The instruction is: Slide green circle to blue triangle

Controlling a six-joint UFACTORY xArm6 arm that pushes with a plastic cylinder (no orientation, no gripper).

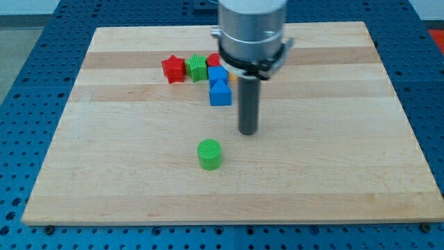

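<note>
The green circle is a short green cylinder lying alone on the wooden board, below the middle. The blue triangle sits in a cluster near the view's top, just under a blue cube. My tip is the lower end of the dark rod; it stands above and to the right of the green circle, apart from it, and to the lower right of the blue triangle. The rod's grey mount hides part of the cluster.
A red star-like block and a green block lie left of the blue cube. A red block peeks out beside the mount. The board's edge runs along the view's bottom, blue pegboard around it.
</note>
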